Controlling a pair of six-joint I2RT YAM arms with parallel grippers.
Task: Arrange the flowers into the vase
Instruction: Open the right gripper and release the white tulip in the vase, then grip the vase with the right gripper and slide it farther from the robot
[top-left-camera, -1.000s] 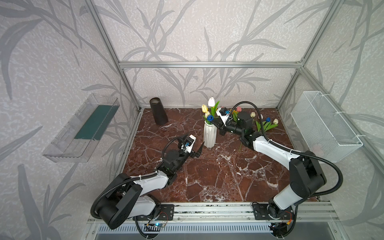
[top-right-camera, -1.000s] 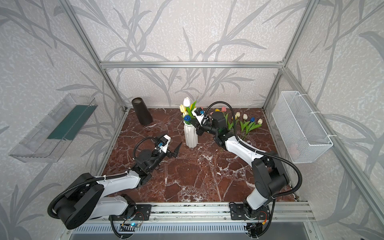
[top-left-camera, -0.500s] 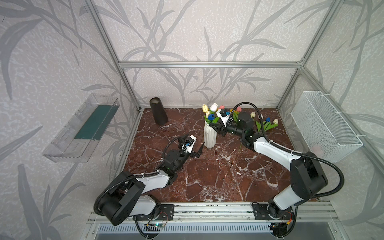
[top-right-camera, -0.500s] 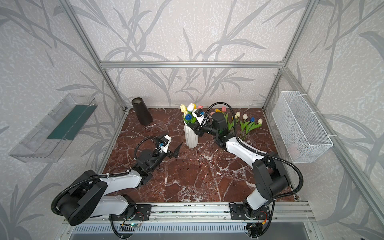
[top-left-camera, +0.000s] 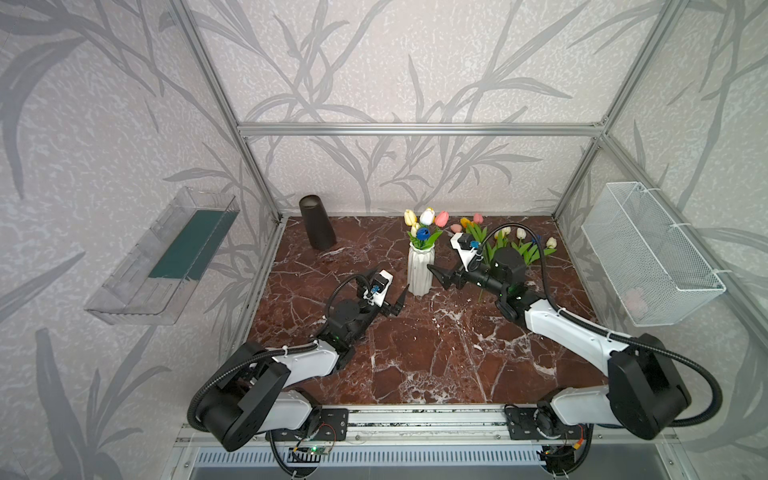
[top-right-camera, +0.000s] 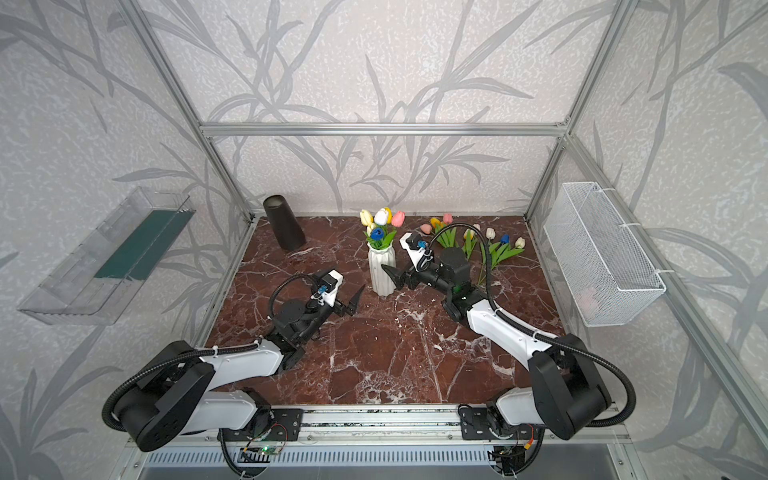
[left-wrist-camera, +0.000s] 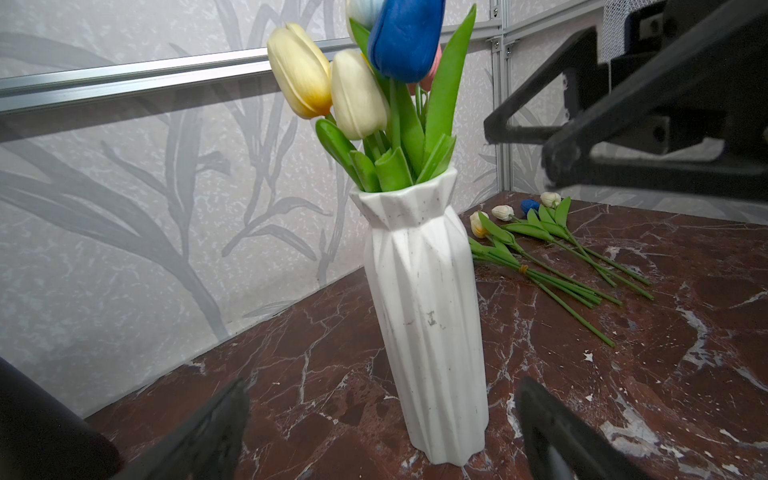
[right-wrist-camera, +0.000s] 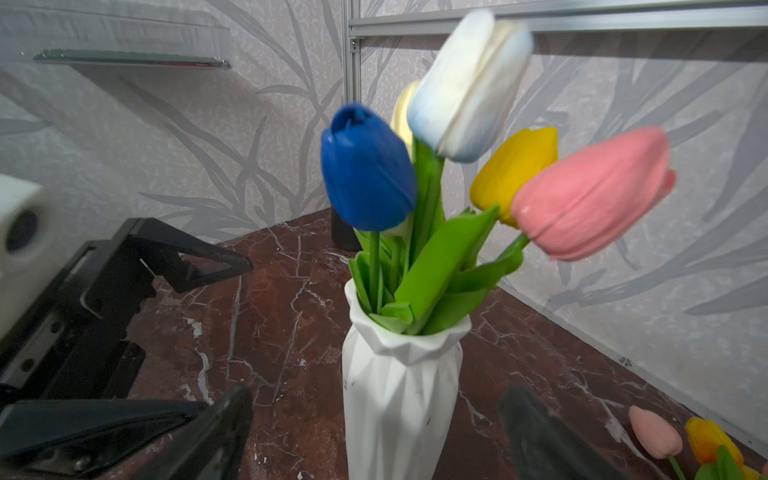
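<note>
The left gripper (top-left-camera: 397, 302) is spread and empty, just left of the vase (top-left-camera: 420, 270). The right gripper (top-left-camera: 438, 276), also spread and empty, is just right of it. Several flowers (top-left-camera: 424, 228) stand in the vase. Loose flowers (top-left-camera: 511, 245) lie on the table (top-left-camera: 415, 365), far right.

A white ribbed vase (top-left-camera: 420, 270) stands upright just ahead of the right gripper (top-left-camera: 439, 277), holding blue, white, yellow, cream and pink tulips (top-left-camera: 424, 226). More flowers (top-left-camera: 527, 254) lie flat behind that gripper.
</note>
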